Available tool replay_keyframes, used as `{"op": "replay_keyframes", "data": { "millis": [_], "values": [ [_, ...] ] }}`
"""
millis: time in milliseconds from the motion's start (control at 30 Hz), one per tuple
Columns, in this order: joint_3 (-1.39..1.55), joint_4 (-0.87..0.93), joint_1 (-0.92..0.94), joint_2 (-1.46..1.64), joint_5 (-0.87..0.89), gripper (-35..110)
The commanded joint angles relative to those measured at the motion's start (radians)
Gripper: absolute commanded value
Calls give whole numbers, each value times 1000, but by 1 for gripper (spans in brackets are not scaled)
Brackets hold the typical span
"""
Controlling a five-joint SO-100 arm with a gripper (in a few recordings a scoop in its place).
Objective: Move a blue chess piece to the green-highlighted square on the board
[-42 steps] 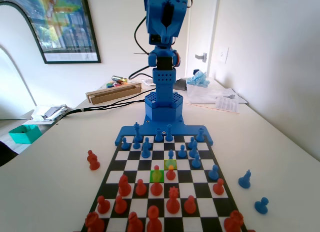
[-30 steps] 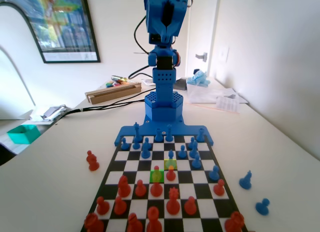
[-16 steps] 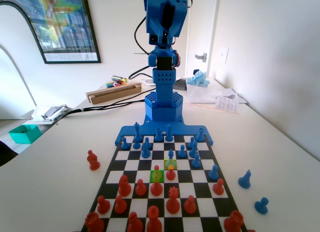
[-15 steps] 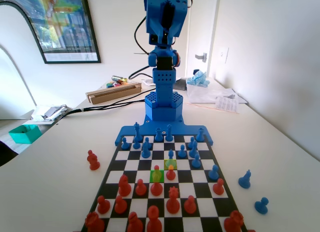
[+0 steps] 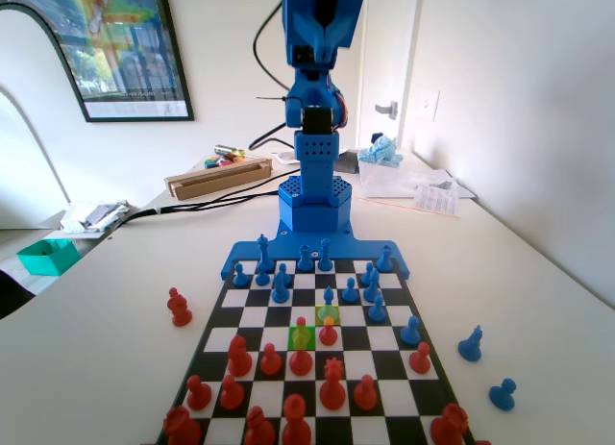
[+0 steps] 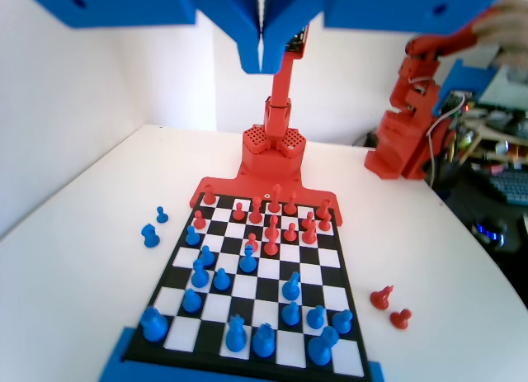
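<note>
Hanging high over the board | pincer closed, empty | green-highlighted square holds red pawn

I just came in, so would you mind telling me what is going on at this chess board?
The blue arm is raised high above the board, and its gripper hangs shut and empty, far above the pieces. The blue chess piece stands on the yellow-green square, untouched. The green-highlighted square has a red pawn on it. Nothing is being held yet; captured pieces of both colours stand off the board on the table.
</note>
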Motion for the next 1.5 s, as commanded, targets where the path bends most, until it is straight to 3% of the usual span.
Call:
{"op": "replay_keyframes", "data": {
  "millis": [0,367,833,1200,1467],
  "values": [
    [-147,-12,-2,-199,52,1],
    [-212,-175,89,-623,258,1],
    [-15,-489,161,-1006,468,3],
    [-6,-663,167,-1209,520,8],
    [-49,-669,143,-1298,528,10]
  ]
}}
